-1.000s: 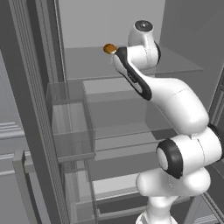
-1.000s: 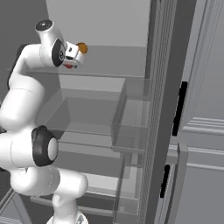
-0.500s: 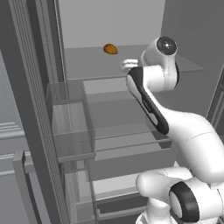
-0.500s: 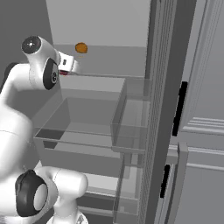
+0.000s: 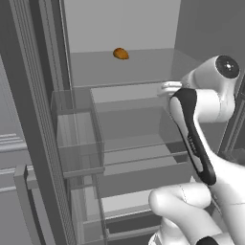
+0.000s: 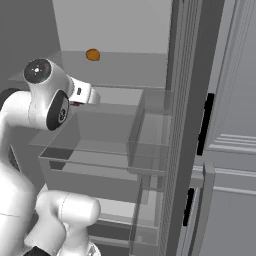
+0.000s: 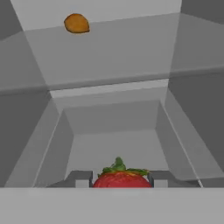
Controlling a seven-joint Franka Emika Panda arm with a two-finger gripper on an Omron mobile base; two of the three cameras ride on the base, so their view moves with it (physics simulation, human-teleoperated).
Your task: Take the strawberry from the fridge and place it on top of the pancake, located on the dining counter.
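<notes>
Strawberry (image 7: 121, 178): red, with a green leafy top, sitting between my two fingertips at the bottom of the hand view; a small red spot also shows under my wrist in the right base view.
Gripper (image 7: 121, 180): my fingers are pinched on the strawberry, one grey tip touching each side of it.
Fridge (image 5: 33, 143): open in front of me, its dark grey door edge standing at the left of the left base view and at the right of the right base view.
Orange food item (image 5: 120, 53): lies alone on the upper glass shelf (image 5: 134, 67), towards the back wall, well apart from my hand.
Clear drawers (image 7: 113, 131): below that shelf, see-through bins; my hand hangs just above the front of one, looking down into it.
Arm (image 5: 194, 139): bent up from the base, wrist held level with the shelf edge.
</notes>
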